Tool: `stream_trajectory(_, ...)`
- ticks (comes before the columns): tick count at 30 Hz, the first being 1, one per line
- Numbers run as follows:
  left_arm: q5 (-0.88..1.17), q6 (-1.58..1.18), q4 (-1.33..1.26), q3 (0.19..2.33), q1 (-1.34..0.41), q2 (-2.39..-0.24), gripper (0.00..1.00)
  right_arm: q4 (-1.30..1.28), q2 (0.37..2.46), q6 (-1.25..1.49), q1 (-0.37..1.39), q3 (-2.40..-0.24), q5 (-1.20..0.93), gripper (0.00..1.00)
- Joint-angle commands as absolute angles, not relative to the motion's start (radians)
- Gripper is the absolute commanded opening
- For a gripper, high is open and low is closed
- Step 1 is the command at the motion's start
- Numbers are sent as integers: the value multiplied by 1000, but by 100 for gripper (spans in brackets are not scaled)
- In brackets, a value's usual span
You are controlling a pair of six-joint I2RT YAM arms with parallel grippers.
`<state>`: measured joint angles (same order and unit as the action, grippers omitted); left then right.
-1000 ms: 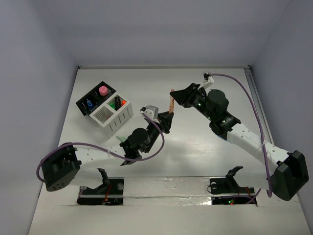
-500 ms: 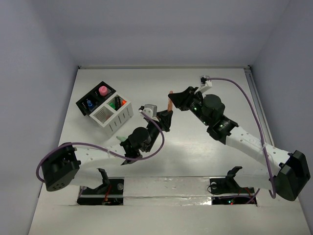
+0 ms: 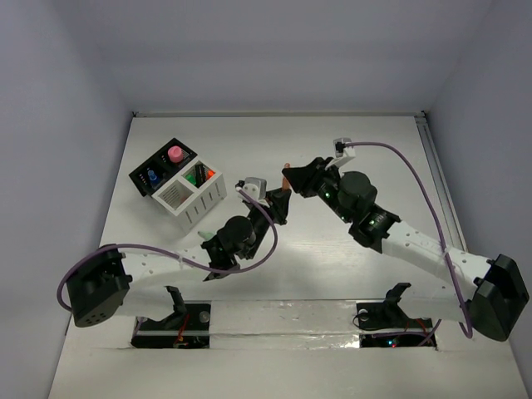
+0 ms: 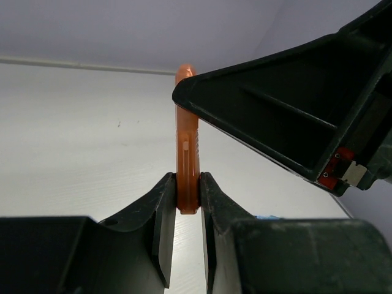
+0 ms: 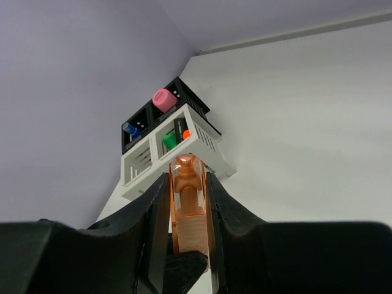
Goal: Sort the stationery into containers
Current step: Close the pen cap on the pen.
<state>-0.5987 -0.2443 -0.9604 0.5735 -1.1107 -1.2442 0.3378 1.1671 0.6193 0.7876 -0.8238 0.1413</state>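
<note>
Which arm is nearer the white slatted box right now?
Left. The left arm passes close beside the white slatted box, the left gripper shut on the orange pen to the box's right. The right gripper holds the same pen from farther right.

I can read no text, brand, number or sign in any view. The orange pen [image 4: 187, 165] carries no readable print; a small tag [image 4: 339, 176] on the right gripper [image 5: 187, 174] is indecipherable.

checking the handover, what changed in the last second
The right gripper, shut on the orange pen, moved left and nearer the left gripper, which stays clamped on the pen's lower end. Nothing was released. The organiser boxes and their contents stayed put.
</note>
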Motion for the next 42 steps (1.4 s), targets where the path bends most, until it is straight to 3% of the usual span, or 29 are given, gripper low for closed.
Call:
stream_trajectory(1, -620, -216, -1042, 627, -1101, -1161, 0, 325, 1144, 588, 838, -773, 113, 0)
stream_trajectory(20, -586, -190, -997, 672, -1072, -1031, 0, 298, 1129, 646, 917, -638, 126, 0)
stream_trajectory(42, -393, -215, -888, 879, -885, -977, 0, 344, 1272, 724, 1045, -571, 135, 0)
